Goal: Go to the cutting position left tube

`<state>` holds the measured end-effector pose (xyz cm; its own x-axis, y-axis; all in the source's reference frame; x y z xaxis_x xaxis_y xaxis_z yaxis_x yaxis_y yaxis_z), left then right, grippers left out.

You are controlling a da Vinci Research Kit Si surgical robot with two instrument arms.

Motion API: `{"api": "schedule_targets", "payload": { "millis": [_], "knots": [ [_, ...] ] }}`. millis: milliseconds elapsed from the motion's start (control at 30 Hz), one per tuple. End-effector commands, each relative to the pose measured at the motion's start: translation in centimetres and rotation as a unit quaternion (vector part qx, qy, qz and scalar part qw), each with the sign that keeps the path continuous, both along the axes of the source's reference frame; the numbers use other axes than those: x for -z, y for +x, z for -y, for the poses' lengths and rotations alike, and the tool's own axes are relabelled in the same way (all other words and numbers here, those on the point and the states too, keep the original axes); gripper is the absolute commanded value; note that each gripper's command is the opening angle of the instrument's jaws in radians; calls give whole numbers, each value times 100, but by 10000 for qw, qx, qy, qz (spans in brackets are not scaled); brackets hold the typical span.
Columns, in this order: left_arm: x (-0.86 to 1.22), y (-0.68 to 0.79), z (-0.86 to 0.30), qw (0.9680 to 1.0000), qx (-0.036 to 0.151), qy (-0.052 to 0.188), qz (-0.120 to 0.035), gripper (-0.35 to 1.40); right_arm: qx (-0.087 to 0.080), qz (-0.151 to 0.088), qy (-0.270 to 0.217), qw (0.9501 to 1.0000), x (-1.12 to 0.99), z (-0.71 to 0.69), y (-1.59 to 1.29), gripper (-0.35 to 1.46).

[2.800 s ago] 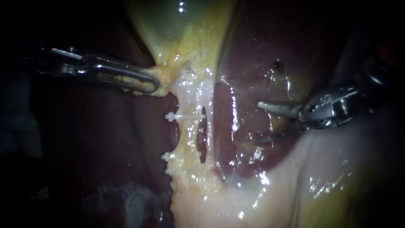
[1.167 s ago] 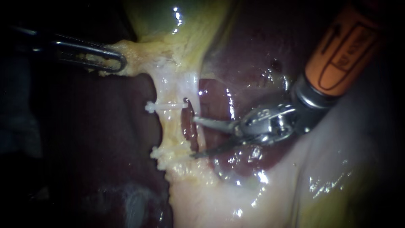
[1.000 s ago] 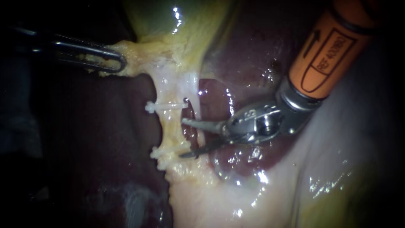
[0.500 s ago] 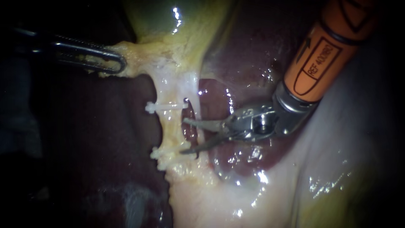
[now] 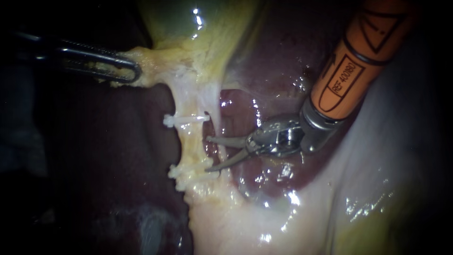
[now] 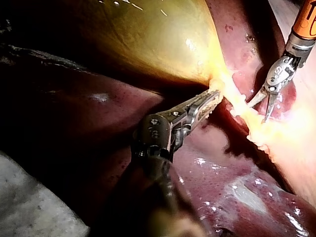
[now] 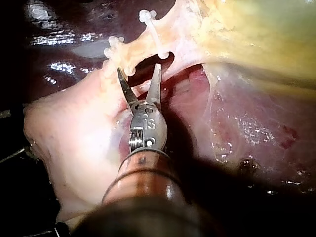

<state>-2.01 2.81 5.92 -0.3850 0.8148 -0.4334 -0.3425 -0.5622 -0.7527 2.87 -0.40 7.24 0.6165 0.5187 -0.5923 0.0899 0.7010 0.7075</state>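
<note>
My left instrument (image 5: 123,71) is shut on yellowish tissue at the gallbladder's (image 5: 207,33) neck and holds it stretched to the left. The pale left tube (image 5: 192,141) runs down from there, with one white clip (image 5: 185,119) across it above and another white clip (image 5: 191,171) below. My right instrument (image 5: 208,154) has thin blades standing open. Their tips lie at the tube's right edge, level with the stretch between the clips. In the right wrist view the open blades (image 7: 139,73) stop just short of the tube (image 7: 136,49). The left wrist view shows my left instrument's jaws (image 6: 206,102) holding the tissue.
Dark red liver (image 5: 278,61) lies behind and to the right of the tube, and more liver (image 5: 108,151) lies to its left. Pale glistening tissue (image 5: 283,217) fills the lower right. A narrow dark gap (image 5: 214,141) separates the tube from tissue beside it.
My right instrument has come in from the right until its open blades reach the tube. My left instrument has drawn the gallbladder neck further left and up. Little has moved in the last half second.
</note>
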Motion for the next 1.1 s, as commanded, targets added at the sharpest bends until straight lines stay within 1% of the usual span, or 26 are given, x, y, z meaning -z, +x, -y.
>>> {"api": "schedule_targets", "payload": {
  "millis": [33,133,367,533,733,767,1000,1100],
  "knots": [
    [0,0,0,10000,1,0,-1,-35,-42,-29,18,10000,0,-1,1,145],
    [0,0,0,10000,2,0,-1,-35,-131,-66,73,9999,0,-2,6,145],
    [0,0,0,10000,3,0,-2,-35,-230,-192,280,9992,-1,-4,23,145],
    [0,-1,0,10000,-7,7,5,-35,-203,-281,406,9986,-1,-5,39,145],
    [0,-1,0,10000,-6,7,5,-35,-236,-268,425,9985,-3,-6,59,145],
    [0,-1,0,10000,-6,7,5,-35,-264,-262,451,9983,-3,-7,63,145],
    [0,-2,1,10000,-4,5,3,-35,-318,-268,446,9981,-5,-9,76,145],
    [0,-2,1,10000,-5,5,3,-35,-320,-341,485,9977,-5,-9,79,145]
  ]
}}
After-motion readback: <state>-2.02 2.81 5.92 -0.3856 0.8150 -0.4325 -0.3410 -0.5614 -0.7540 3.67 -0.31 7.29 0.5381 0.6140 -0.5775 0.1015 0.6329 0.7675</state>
